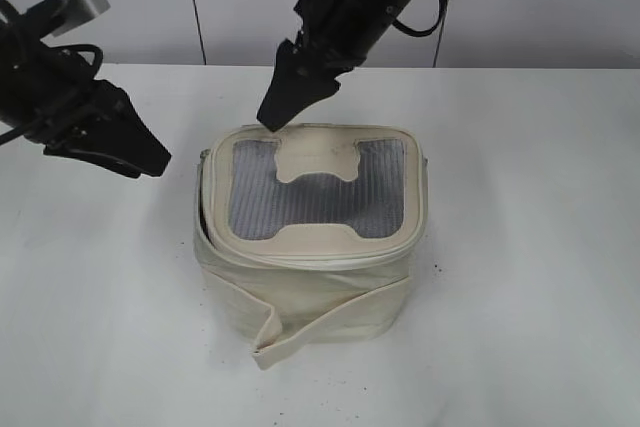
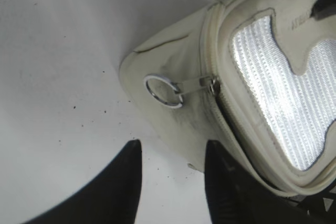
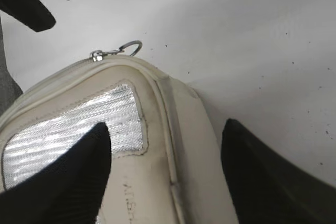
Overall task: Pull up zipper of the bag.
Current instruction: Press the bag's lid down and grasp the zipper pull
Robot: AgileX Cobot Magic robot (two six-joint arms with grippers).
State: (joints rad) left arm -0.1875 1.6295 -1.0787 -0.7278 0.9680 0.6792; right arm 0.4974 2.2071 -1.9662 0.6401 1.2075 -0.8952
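The cream bag (image 1: 310,277) stands mid-table, its grey mesh top with the H-shaped patch facing up. The zipper (image 1: 300,255) runs round the lid rim, and a dark gap shows along the left front. In the left wrist view one silver ring pull (image 2: 164,91) lies on the bag's corner by the zipper track (image 2: 223,106). My left gripper (image 2: 173,150) (image 1: 150,159) is open and empty, just short of it, left of the bag. The same ring pull (image 3: 131,48) sticks out at the lid's edge. My right gripper (image 3: 165,129) is open over the lid's back left corner (image 1: 275,115).
The white table (image 1: 520,247) carries small dark specks around the bag. The loose fabric strap (image 1: 300,332) wraps the bag's front and folds at its lower left. The left gripper's fingers (image 3: 31,3) show in the right wrist view beyond the lid. A grey wall stands behind.
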